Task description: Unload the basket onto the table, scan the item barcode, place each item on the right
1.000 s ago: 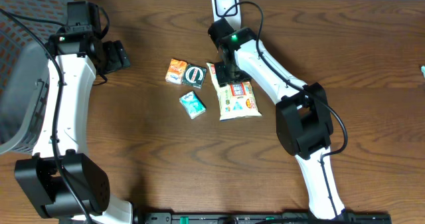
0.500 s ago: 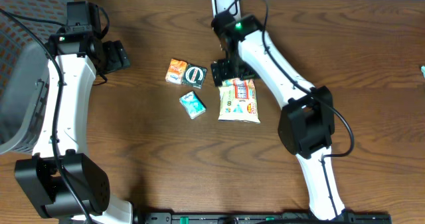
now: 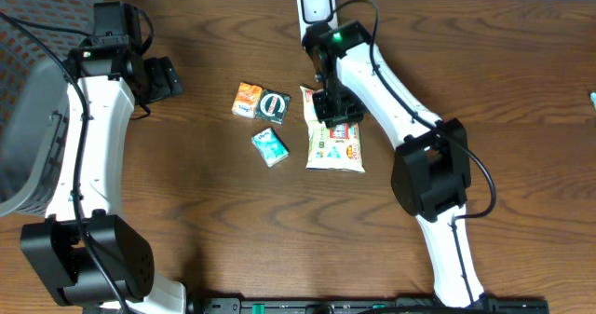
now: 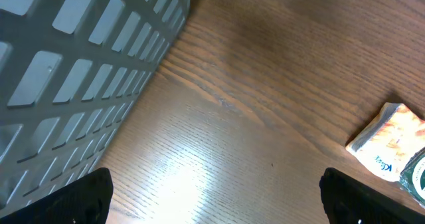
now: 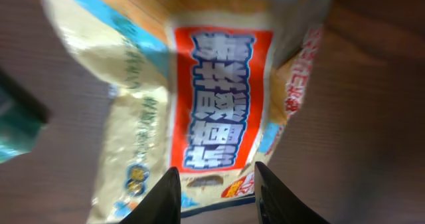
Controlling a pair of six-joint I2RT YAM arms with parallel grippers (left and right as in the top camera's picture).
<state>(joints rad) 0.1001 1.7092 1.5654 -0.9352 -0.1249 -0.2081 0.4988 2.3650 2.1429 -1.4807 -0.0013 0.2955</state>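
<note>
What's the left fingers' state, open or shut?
Open: left fingers sit at opposite corners of their wrist view, table visible between them.

Table (image 3: 521, 90): dark brown wood, grain visible.
Basket (image 3: 28, 118): grey plastic with slotted walls, at the table's far left edge.
Orange packet (image 3: 247, 100): small, lying flat, touching the next entry.
Dark green packet (image 3: 273, 105): round white emblem, just right of the orange one.
Teal packet (image 3: 270, 146): small, tilted, near the pair but apart from both.

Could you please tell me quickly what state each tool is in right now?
Left tool: open, holding nothing.
Right tool: part open, closing over the bag.
</note>
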